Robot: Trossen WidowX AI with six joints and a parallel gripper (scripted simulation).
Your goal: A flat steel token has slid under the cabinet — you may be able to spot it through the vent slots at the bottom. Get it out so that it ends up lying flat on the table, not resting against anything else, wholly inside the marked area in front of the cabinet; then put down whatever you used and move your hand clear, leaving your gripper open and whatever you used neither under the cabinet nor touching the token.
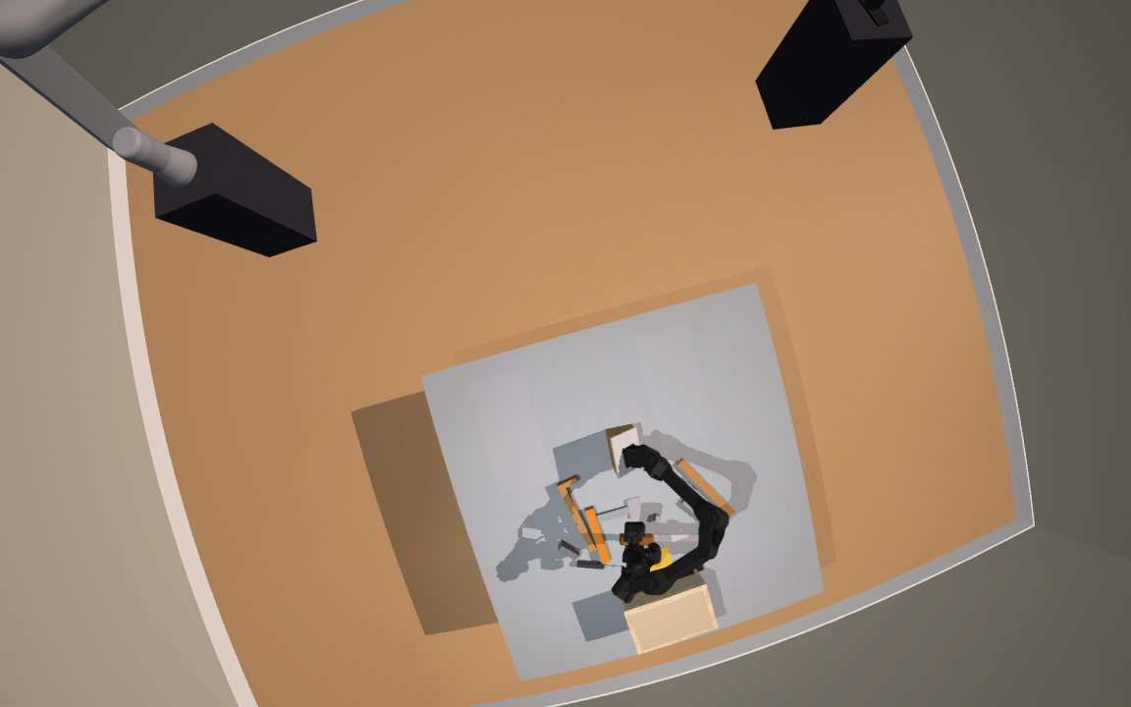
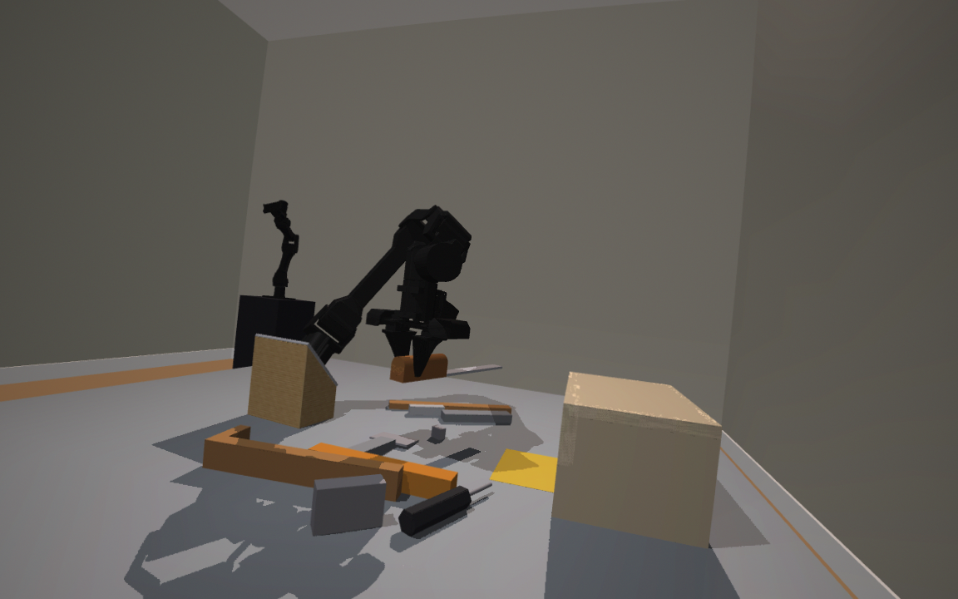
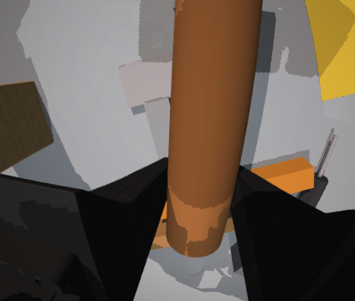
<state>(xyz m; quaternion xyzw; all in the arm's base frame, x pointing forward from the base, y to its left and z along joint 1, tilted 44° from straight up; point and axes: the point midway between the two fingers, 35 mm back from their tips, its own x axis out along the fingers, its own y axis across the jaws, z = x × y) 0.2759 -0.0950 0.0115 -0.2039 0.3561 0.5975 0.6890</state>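
My gripper [image 2: 409, 364] [image 3: 200, 169] is shut on the brown rounded handle [image 2: 434, 366] [image 3: 213, 104] of a tool and holds it above the table. A thin pale flat blade [image 2: 476, 369] [image 1: 679, 537] extends from the handle; its far end is out of the wrist view. The cabinet [image 1: 672, 619] [image 2: 634, 462] is a tan box, with the yellow marked area [image 1: 662, 561] [image 2: 523, 477] [image 3: 351, 54] in front of it, partly in shadow. The arm hides part of that area in the top view. I cannot see the token in any view; the cabinet's slotted front is mostly hidden.
A brown hooked bar [image 2: 266, 460], an orange bar [image 2: 430, 477] [image 3: 286, 176], a grey block [image 2: 348, 506] and a black-handled screwdriver [image 2: 434, 511] lie beside the cabinet's approach. A pale plate [image 1: 632, 507] [image 3: 146, 81] on a dark rod and a small grey block [image 2: 437, 433] lie below the tool.
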